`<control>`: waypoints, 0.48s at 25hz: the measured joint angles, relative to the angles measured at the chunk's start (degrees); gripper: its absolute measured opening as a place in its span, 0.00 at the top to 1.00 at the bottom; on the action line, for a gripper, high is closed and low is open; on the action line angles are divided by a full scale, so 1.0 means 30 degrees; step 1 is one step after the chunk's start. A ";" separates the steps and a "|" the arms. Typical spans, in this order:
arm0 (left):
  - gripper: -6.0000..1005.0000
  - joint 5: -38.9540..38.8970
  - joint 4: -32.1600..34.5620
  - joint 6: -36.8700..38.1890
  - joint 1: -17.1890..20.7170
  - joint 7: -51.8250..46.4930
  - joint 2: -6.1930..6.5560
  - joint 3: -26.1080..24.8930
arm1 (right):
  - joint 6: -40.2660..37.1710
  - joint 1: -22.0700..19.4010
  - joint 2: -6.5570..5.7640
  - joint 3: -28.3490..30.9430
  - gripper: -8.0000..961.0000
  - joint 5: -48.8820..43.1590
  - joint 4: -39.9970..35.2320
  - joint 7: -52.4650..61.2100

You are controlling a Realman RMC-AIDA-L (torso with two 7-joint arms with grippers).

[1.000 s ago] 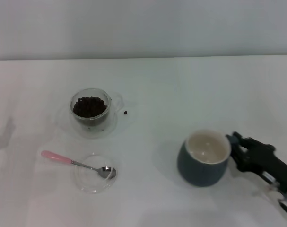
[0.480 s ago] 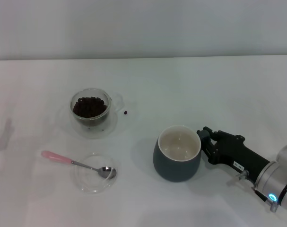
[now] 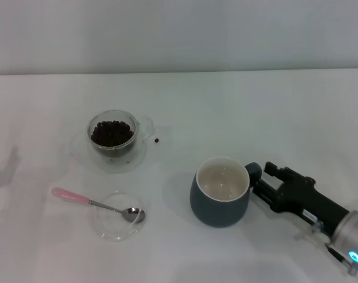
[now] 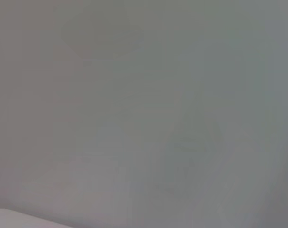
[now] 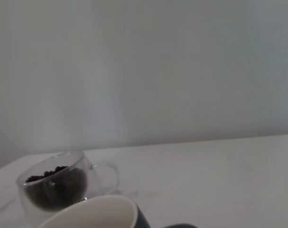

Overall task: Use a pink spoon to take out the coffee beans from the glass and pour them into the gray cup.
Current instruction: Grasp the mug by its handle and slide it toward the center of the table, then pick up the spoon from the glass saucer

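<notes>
While the right gripper (image 3: pixel 262 175) sits at the gray cup's (image 3: pixel 220 191) handle, jaws apart, the step looks like placing that cup. Left of the cup, the pink spoon (image 3: pixel 96 203) rests with its bowl in a clear dish (image 3: pixel 116 226); up-left, the glass (image 3: pixel 112 137) holds coffee beans (image 3: pixel 111 131). Next: back away, then fetch the spoon.

On my white table (image 3: pixel 237 106) I see the gray cup (image 3: pixel 220 200), with the glass (image 3: pixel 112 137) on a clear saucer (image 3: pixel 83 154), one loose bean (image 3: pixel 157 140) and a small clear dish (image 3: pixel 108 227) off to its left.
</notes>
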 joint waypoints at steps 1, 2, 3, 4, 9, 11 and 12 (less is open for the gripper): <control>0.12 -0.0001 0.0000 0.0000 -0.0014 -0.0004 0.0001 -0.0005 | -0.0247 -0.0219 -0.0021 -0.0022 0.55 -0.0238 -0.0140 0.0152; 0.12 0.0000 0.0001 -0.0001 -0.0028 -0.0013 0.0001 -0.0008 | -0.0488 -0.0425 -0.0043 -0.0056 0.51 -0.0535 -0.0302 0.0295; 0.12 0.0000 0.0000 0.0000 -0.0038 -0.0026 0.0001 -0.0009 | -0.0626 -0.0609 -0.0069 -0.0117 0.47 -0.0884 -0.0451 0.0418; 0.12 -0.0001 0.0006 0.0000 -0.0062 -0.0038 0.0001 -0.0011 | -0.0679 -0.0728 -0.0089 -0.0175 0.43 -0.1137 -0.0540 0.0557; 0.12 0.0000 0.0007 0.0044 -0.0268 -0.0076 -0.0017 -0.0017 | -0.0999 -0.1550 -0.0186 -0.0853 0.31 -0.1490 -0.1645 0.2357; 0.12 -0.0001 -0.0020 0.0031 -0.0275 -0.0119 -0.0042 -0.0017 | -0.1400 -0.2134 -0.0208 -0.1104 0.31 -0.1489 -0.2520 0.3490; 0.12 -0.0001 -0.0020 0.0031 -0.0275 -0.0119 -0.0042 -0.0017 | -0.1730 -0.2489 -0.0210 -0.1120 0.31 -0.1457 -0.3045 0.3988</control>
